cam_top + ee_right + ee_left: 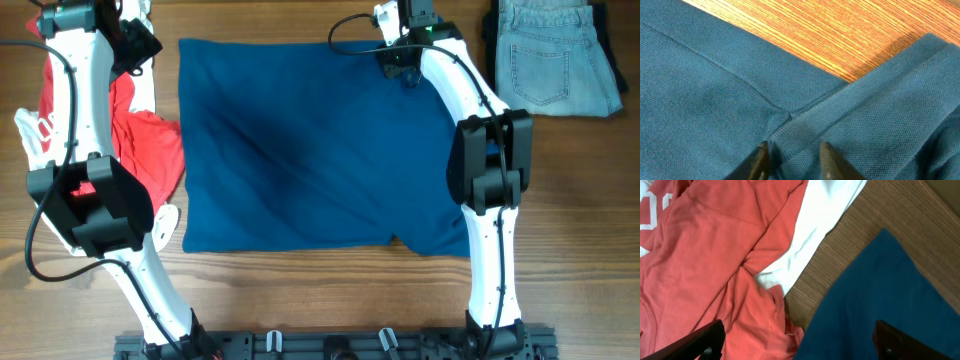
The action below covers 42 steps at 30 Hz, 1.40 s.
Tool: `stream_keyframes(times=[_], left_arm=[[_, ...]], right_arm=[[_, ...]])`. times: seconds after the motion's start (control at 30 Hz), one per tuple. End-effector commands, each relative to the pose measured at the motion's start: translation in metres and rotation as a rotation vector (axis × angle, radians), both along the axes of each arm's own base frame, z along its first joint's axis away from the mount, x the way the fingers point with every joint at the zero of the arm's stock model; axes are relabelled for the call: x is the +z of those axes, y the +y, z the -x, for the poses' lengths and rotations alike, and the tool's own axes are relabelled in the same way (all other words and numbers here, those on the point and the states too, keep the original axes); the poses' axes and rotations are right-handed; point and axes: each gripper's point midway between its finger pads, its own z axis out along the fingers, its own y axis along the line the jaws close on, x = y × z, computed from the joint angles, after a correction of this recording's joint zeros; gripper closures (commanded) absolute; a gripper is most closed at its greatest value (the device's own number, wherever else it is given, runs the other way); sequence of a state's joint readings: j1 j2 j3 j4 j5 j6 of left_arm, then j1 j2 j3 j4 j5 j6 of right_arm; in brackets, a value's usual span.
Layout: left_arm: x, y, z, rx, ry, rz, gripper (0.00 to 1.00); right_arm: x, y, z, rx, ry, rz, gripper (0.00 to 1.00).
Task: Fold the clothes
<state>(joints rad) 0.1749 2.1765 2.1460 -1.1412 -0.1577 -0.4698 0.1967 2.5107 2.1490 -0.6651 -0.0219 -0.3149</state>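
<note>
A blue shirt (300, 150) lies spread flat across the middle of the table. My right gripper (402, 66) is at its far right edge. In the right wrist view its fingers (792, 157) are closing on a ribbed fold of the blue fabric (715, 90). My left gripper (148, 50) hovers by the shirt's far left corner. In the left wrist view it (797, 345) is wide open and empty, above the corner of the blue shirt (880, 295) and a red garment (700, 265).
The red garment (140, 140) with a white part (815, 225) lies crumpled at the left, touching the shirt's edge. Folded light blue jeans (550, 55) sit at the far right. Bare wood table (805, 30) shows beyond the shirt's far edge.
</note>
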Motion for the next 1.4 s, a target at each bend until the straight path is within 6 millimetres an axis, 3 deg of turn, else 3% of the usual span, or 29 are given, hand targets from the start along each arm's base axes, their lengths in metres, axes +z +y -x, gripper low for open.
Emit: stream_keyframes(times=[0.0, 0.13, 0.43, 0.57, 0.8, 1.03, 1.07, 1.1, 1.13, 1.17, 1.37], left_arm=[[0.002, -0.003, -0.001, 0.002, -0.009, 0.013, 0.05], [0.002, -0.003, -0.001, 0.003, -0.008, 0.014, 0.05], [0.002, -0.003, -0.001, 0.003, -0.008, 0.014, 0.05], [0.002, -0.003, -0.001, 0.002, -0.008, 0.014, 0.05], [0.002, -0.003, -0.002, 0.003, -0.013, 0.013, 0.05], [0.003, -0.003, -0.002, 0.002, -0.016, 0.012, 0.05], [0.003, -0.003, -0.002, 0.002, -0.016, 0.012, 0.05], [0.003, -0.003, -0.002, 0.002, -0.016, 0.012, 0.05], [0.003, -0.003, -0.002, 0.002, -0.016, 0.012, 0.05], [0.003, -0.003, -0.002, 0.002, -0.016, 0.012, 0.05], [0.002, -0.003, -0.002, 0.002, -0.015, 0.012, 0.05]], right_arm=[[-0.012, 0.005, 0.002, 0.011, 0.019, -0.008, 0.76], [-0.012, 0.001, 0.001, -0.002, 0.017, 0.005, 0.96], [-0.001, -0.003, -0.013, -0.074, -0.043, -0.004, 0.96], [0.027, 0.001, -0.030, -0.105, -0.118, -0.044, 0.96], [0.095, 0.008, -0.070, -0.204, -0.326, -0.182, 0.96], [0.119, 0.011, -0.087, -0.259, -0.426, -0.276, 0.94], [0.120, 0.011, -0.087, -0.261, -0.431, -0.281, 0.69], [0.120, 0.011, -0.087, -0.261, -0.433, -0.281, 0.37], [0.120, 0.011, -0.087, -0.261, -0.431, -0.279, 0.14], [0.119, 0.008, -0.087, -0.268, -0.428, -0.273, 0.02], [0.110, -0.019, -0.071, -0.331, -0.341, -0.199, 0.00]])
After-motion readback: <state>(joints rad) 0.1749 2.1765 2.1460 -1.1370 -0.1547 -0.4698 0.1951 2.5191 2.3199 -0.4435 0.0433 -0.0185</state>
